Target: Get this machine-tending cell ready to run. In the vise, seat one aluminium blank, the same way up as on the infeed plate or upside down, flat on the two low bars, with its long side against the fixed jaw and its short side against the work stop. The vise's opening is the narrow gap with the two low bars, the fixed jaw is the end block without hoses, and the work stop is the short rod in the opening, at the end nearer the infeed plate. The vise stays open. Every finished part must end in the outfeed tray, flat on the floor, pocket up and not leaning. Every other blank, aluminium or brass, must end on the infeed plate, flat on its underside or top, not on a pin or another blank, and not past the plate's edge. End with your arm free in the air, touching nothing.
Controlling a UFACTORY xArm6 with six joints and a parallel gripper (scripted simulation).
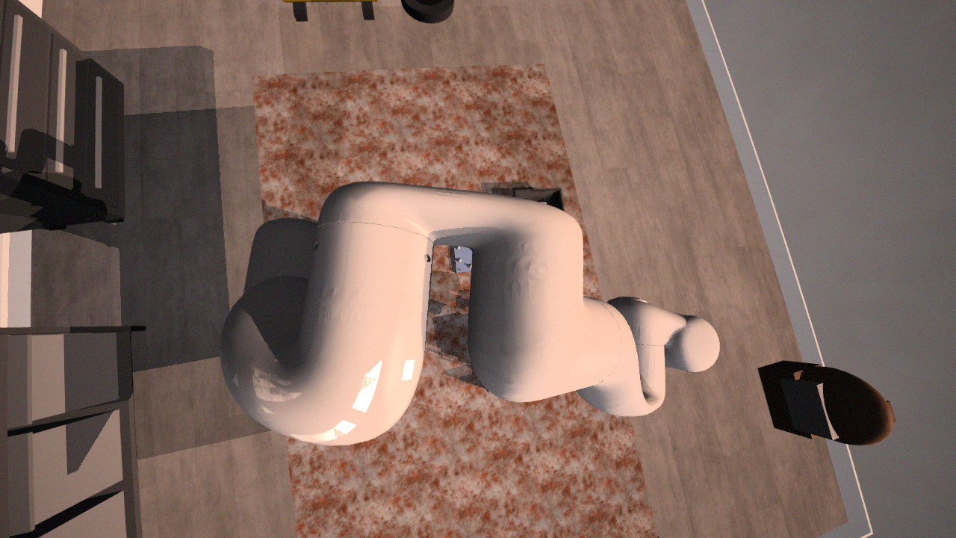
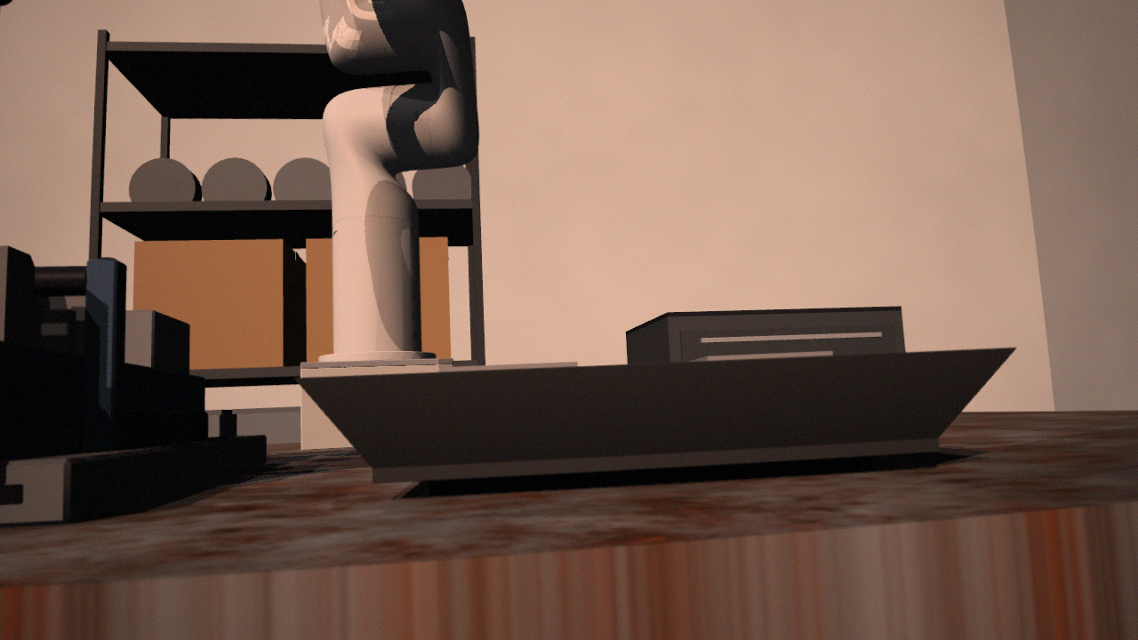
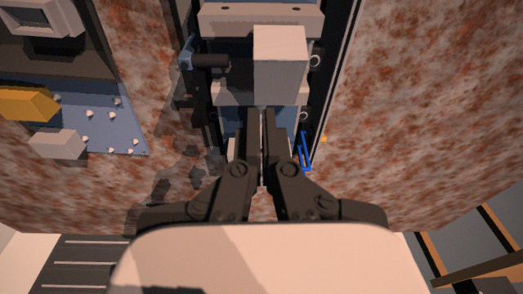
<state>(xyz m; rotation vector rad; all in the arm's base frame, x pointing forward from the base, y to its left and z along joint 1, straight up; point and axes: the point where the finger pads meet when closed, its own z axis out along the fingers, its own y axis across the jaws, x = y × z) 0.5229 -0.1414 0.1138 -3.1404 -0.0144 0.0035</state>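
I hung the gripper over the vise, jaws pressed together on nothing, judging the block there needed seating next.

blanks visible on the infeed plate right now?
2 on the infeed plate in the wrist view: a brass blank at its left edge, an aluminium blank nearer the camera. More may be hidden out of frame.

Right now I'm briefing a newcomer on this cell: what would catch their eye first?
In the top view the pale arm bends over the rusty table, hiding most of the cell. In the wrist view the shut, empty claw hangs above the vise, where a pale block stands in the opening. To the left, a yellow brass blank lies at the blue infeed plate.
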